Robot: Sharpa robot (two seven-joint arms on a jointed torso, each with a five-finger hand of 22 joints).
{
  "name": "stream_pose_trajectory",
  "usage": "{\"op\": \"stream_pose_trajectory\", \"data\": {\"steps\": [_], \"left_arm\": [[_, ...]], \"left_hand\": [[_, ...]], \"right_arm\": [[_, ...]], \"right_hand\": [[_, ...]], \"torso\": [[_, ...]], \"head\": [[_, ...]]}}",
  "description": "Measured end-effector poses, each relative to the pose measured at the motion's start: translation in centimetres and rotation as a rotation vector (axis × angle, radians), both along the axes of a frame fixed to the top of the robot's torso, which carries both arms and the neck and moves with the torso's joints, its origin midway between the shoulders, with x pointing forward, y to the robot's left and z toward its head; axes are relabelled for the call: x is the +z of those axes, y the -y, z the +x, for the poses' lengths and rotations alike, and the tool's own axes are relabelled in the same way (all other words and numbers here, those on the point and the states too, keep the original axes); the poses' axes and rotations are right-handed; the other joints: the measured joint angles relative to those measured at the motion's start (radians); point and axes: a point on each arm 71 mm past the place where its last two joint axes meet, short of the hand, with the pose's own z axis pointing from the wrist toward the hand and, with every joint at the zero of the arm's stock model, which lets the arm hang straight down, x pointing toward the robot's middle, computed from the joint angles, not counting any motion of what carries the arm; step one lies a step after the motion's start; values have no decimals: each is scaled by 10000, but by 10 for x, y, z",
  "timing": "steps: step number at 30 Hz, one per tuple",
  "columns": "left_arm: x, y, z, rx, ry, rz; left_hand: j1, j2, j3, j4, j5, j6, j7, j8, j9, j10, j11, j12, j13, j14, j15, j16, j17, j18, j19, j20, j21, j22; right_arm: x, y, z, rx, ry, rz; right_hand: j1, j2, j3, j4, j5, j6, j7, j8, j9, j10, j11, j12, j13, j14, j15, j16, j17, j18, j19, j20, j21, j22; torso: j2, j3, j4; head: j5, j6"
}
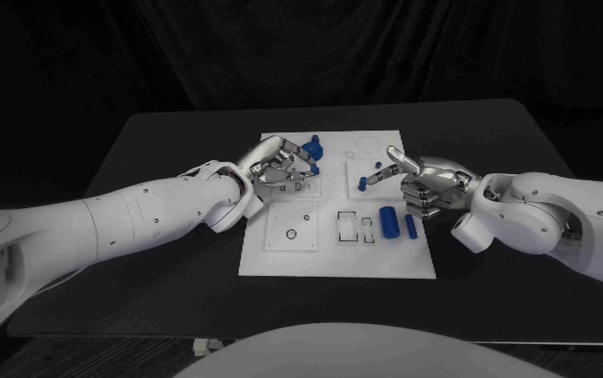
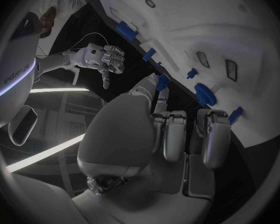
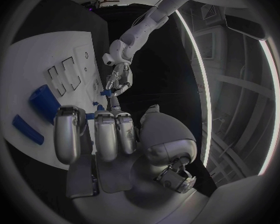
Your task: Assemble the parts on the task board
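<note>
Left hand (image 1: 281,164) over the board's (image 1: 337,260) far left, fingers curled around a blue part (image 1: 310,170), right hand (image 1: 425,185) at the board's right edge, index finger stretched out, other fingers curled in, empty, 2 blue cylinders (image 1: 398,223) beside it

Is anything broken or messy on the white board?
Nothing looks broken or spilled. The task board lies flat on the table, and two loose blue parts lie on their sides near the right hand, waiting to be assembled.

Task board (image 1: 337,256) on black table (image 1: 164,134)
</note>
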Motion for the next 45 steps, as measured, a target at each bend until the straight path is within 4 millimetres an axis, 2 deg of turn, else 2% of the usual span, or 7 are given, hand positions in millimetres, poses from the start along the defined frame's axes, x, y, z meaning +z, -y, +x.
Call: {"op": "stream_pose_trajectory", "data": {"steps": [6,12,24,35,45], "left_arm": [[-9,3,-4,71,-19,264],[-15,5,-7,96,-26,397],[-20,5,-6,91,2,515],[-25,8,-7,-44,-86,538],[-29,10,-8,-215,-280,556]], "left_hand": [[12,-13,0,0,-8,0,0,0,1,0,0,0,0,0,0,0,0,0,0,0,0,0],[12,-13,-1,-1,-10,0,0,0,2,0,0,0,0,0,0,0,0,-1,0,0,0,-1],[-1,-26,-40,15,-43,-1,-2,-1,4,0,0,0,0,0,0,0,0,-1,0,0,0,-1],[-15,-37,-67,41,-261,20,-23,-4,-36,0,0,0,0,0,0,0,0,0,0,0,0,-1],[-25,17,-94,14,-310,34,-38,-43,-75,0,0,0,0,0,0,0,0,0,0,0,-50,-1]], "right_arm": [[1,-2,1,51,198,15],[1,-4,1,100,313,59],[2,-5,2,149,390,94],[1,-6,2,195,387,95],[1,-7,2,254,367,101]], "right_hand": [[51,-29,3,3,6,0,0,37,-1,0,0,0,0,0,0,0,0,0,0,0,0,-1],[51,-29,41,41,39,0,0,85,-1,0,0,0,6,0,0,0,0,0,0,0,0,-1],[131,-31,124,13,79,0,0,136,6,0,-1,0,7,0,0,0,0,0,0,0,0,-3],[207,-29,180,14,115,0,0,222,5,0,-1,0,5,0,0,0,0,0,36,36,0,-4],[278,-19,207,-14,114,0,0,222,4,0,-1,0,4,0,0,0,0,-1,36,36,0,-5]], "torso": [[6,-3,12],[6,-12,26],[0,-16,15],[0,-12,9],[0,-12,11]], "head": [[49,0],[11,0],[27,0],[17,0],[41,0]]}}
